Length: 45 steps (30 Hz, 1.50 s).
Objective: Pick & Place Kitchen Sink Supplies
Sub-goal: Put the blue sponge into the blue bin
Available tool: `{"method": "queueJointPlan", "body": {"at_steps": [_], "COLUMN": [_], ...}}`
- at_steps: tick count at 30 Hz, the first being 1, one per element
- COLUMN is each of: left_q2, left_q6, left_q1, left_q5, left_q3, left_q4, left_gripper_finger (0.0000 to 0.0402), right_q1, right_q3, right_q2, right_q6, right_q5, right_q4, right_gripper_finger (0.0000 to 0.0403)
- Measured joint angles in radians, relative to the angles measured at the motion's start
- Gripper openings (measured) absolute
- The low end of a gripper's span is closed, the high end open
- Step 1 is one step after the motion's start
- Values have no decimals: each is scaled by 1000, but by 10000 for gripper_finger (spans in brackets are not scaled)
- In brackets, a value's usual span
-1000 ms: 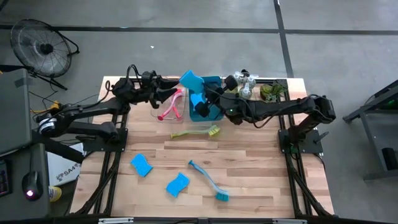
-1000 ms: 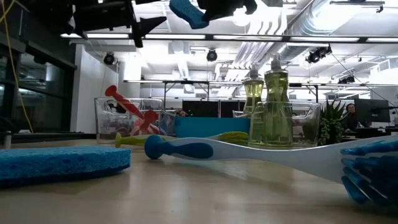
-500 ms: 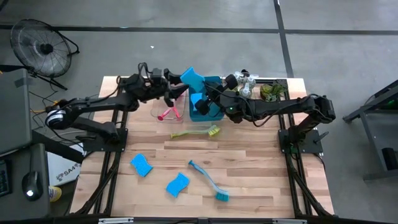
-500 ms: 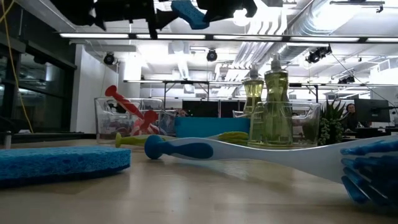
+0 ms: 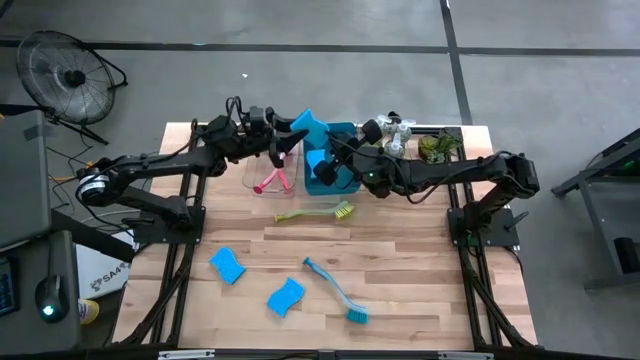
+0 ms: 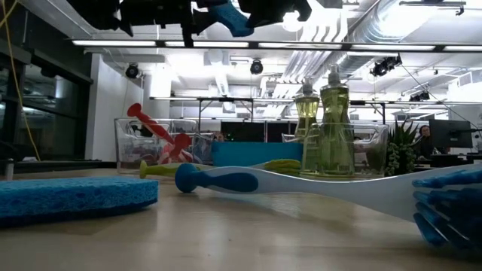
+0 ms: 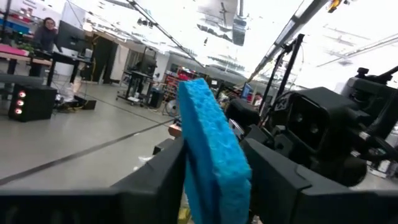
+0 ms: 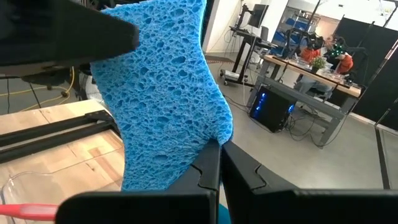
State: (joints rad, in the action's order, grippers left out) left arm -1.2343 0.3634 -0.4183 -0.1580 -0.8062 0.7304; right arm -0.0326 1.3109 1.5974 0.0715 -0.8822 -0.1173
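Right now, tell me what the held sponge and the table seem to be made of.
Sponge: looks like soft blue cellulose or foam, matte, riddled with open pores. Table: looks like wood, pale planks with visible seams and a smooth finish; whether solid or laminate is unclear.

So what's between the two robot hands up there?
A blue sponge. In the high view, the left hand and right hand meet at it.

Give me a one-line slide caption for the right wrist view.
Right gripper shut on a blue sponge held upright, the left gripper's finger at the sponge's far edge.
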Motion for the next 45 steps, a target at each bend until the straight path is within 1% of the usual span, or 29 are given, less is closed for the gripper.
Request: {"method": "queueJointPlan", "body": {"at_steps": [5, 9, 11, 15, 19, 23, 26, 29, 32, 36, 39, 45], "left_q2": [0, 0, 0, 0, 1, 0, 0, 0, -6, -40, -89, -221], "left_q6": [0, 0, 0, 0, -13, -14, 9, 18, 43, 76, 91, 116], "left_q1": [0, 0, 0, 0, 0, 0, 0, -19, -50, -105, -141, -176], "left_q5": [15, 23, 24, 24, 44, 45, 59, 57, 18, -65, -141, -256], "left_q3": [0, 0, 0, 0, -1, -1, -1, -1, -1, -8, -45, -149], "left_q4": [0, -5, -8, -14, -16, -37, -55, -112, -151, -168, -188, -264], "left_gripper_finger": [89, 25, 11, 18, 7, 9, 5, 5, 5, 4, 4, 4], "right_q1": [0, 0, 0, 0, 12, 24, 23, 21, 23, 23, 23, 23], "right_q3": [0, 0, 0, 0, -1, -1, -1, -1, -1, -1, -1, 0], "right_q2": [0, 0, 0, -2, -28, -100, -168, -240, -313, -400, -456, -527], "right_q6": [7, 8, 7, 8, 16, 21, -48, -109, -173, -267, -319, -374], "right_q5": [23, 26, 26, 51, 62, 117, 143, 180, 183, 219, 246, 273], "right_q4": [0, 0, 0, 3, 8, 35, 106, 215, 336, 478, 555, 676], "right_gripper_finger": [0, 0, 0, 0, 9, 41, 75, 106, 129, 144, 146, 136]}}
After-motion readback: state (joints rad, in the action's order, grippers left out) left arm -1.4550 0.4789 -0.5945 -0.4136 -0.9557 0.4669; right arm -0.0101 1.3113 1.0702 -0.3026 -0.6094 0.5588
